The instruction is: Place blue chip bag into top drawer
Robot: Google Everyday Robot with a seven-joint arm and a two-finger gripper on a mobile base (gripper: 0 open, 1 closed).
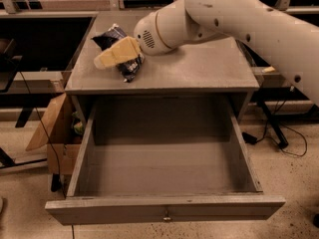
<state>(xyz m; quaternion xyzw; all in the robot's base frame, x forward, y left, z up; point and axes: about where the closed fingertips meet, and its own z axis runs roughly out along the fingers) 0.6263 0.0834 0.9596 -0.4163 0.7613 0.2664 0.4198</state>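
Note:
The blue chip bag (pixel 125 66) lies crinkled on the left of the grey cabinet top (pixel 199 68), partly covered by my arm. My gripper (pixel 112 55) with cream-yellow fingers reaches in from the upper right and hangs over the bag, at or just above it. The top drawer (pixel 164 208) stands pulled wide open below the cabinet top, its inside bare, with a small metal knob (pixel 166 216) on its flat front. The cream bowl is hidden behind my arm.
A brown cardboard box (pixel 57 133) stands on the floor left of the cabinet. Black cables (pixel 286 138) and a stand leg lie on the floor at the right. Dark shelving runs along both sides.

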